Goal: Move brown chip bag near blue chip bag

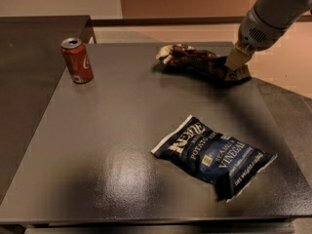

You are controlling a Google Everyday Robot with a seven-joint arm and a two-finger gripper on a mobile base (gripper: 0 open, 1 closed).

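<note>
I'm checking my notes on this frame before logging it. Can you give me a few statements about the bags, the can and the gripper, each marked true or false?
1. The gripper is at the right end of the brown bag. True.
2. The brown bag touches the blue bag. False: they lie well apart, with the brown one at the table's far edge and the blue one nearer the camera.
3. A red can stands upright near the far left corner of the table. True.
4. The blue bag is lifted off the table. False: it lies flat on the table, away from the gripper.
</note>
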